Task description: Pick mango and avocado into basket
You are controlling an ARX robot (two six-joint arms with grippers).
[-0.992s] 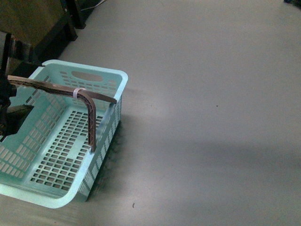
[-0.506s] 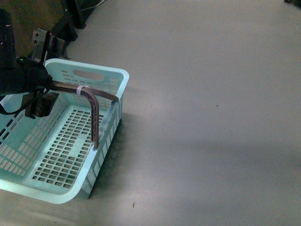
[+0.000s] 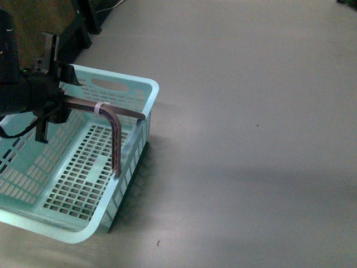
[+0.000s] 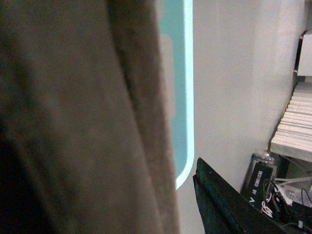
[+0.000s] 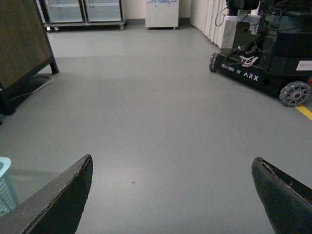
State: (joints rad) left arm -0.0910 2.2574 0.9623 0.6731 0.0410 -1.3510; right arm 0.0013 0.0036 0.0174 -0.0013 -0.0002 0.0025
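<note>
The aqua-teal basket (image 3: 131, 148) sits at the left of the front view, empty, its brown-grey handle (image 3: 114, 137) raised. My left gripper (image 3: 54, 103) is shut on that handle near its left end. In the left wrist view the handle (image 4: 83, 122) fills the frame close up, with the basket's rim (image 4: 185, 97) beside it. My right gripper (image 5: 173, 195) is open and empty above bare floor; a corner of the basket (image 5: 6, 187) shows at that view's edge. The mango and the avocado are out of view.
Grey floor (image 3: 251, 139) spreads to the right of the basket. A dark wooden cabinet (image 3: 33, 22) stands at the back left. In the right wrist view a black wheeled ARX base (image 5: 263, 53) stands far right and glass-door cabinets (image 5: 83, 12) line the back.
The left arm has come into view and moved right, up onto the handle. The basket has shifted slightly right and farther away, and the handle has tilted with it.
</note>
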